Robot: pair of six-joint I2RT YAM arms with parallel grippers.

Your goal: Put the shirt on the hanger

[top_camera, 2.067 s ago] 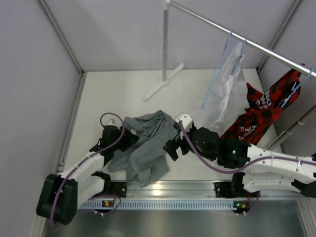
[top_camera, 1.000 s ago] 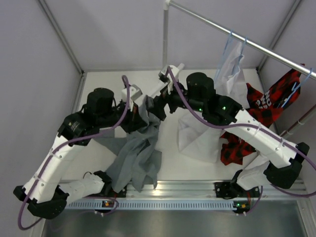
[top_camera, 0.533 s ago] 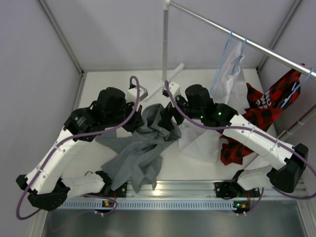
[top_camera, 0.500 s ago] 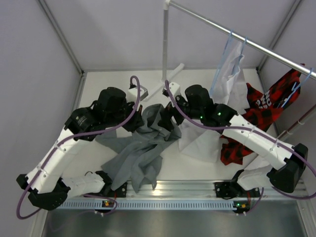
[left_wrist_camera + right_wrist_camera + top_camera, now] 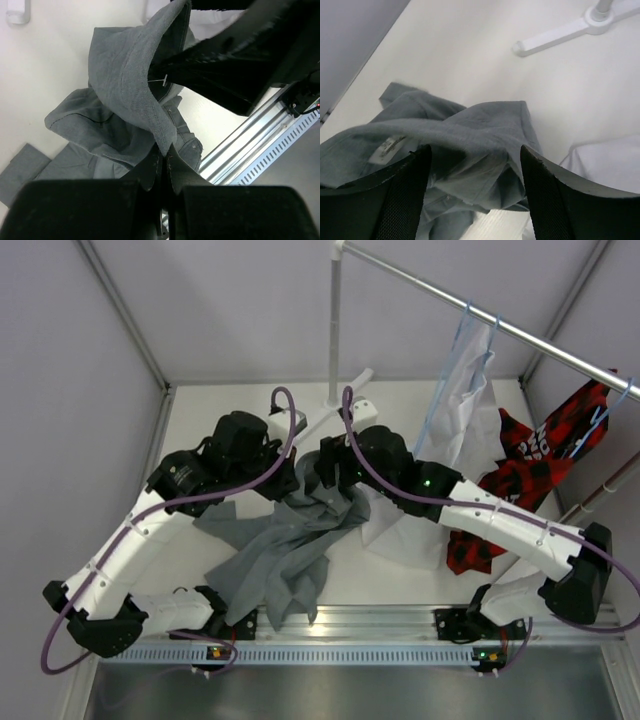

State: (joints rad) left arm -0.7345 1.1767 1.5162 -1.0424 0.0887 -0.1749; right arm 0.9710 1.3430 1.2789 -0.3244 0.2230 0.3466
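Observation:
The grey shirt (image 5: 285, 545) hangs in a bunch from my left gripper (image 5: 292, 485), with its lower part lying on the table. In the left wrist view the left gripper (image 5: 164, 155) is shut on the shirt's (image 5: 125, 75) hem edge. My right gripper (image 5: 322, 472) sits close beside it at the raised fold. In the right wrist view the right gripper (image 5: 475, 150) is open, and its fingers straddle a ridge of the shirt (image 5: 470, 125) without pinching it. The thin light-blue hanger (image 5: 440, 390) hangs on the rail at the right.
A white shirt (image 5: 455, 410) and a red-and-black garment (image 5: 520, 470) hang from the metal rail (image 5: 520, 335) at the right. The white stand post (image 5: 335, 320) rises at the back, its foot (image 5: 560, 32) close behind the grippers. An aluminium rail (image 5: 350, 625) runs along the near edge.
The left gripper has come up with the raised shirt. The right gripper has moved left onto the fold beside the left gripper, and its jaws stand narrower than before.

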